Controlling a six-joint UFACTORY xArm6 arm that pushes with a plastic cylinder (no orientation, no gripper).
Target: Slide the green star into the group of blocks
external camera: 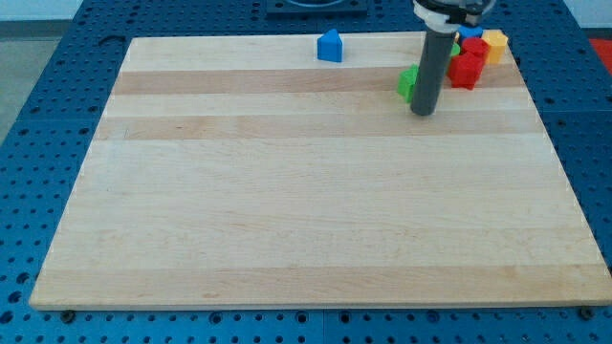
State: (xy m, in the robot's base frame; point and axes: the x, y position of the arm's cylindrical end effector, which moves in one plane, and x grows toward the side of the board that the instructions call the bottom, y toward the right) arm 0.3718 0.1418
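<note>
The green star point(408, 83) lies near the view's top right on the wooden board point(306, 210), partly hidden behind my rod. My tip point(423, 112) rests just below and right of the star, touching or nearly touching it. The group of blocks sits to the star's right at the board's top right corner: a red block point(467, 70), a yellow block point(495, 45), and a blue block point(469, 32) partly hidden behind the gripper above the rod. A small gap separates the star from the red block.
A lone blue block point(330, 46) with a peaked top stands at the board's top edge, left of the star. The board lies on a blue perforated table point(57, 96). The board's right edge point(535, 105) is close to the group.
</note>
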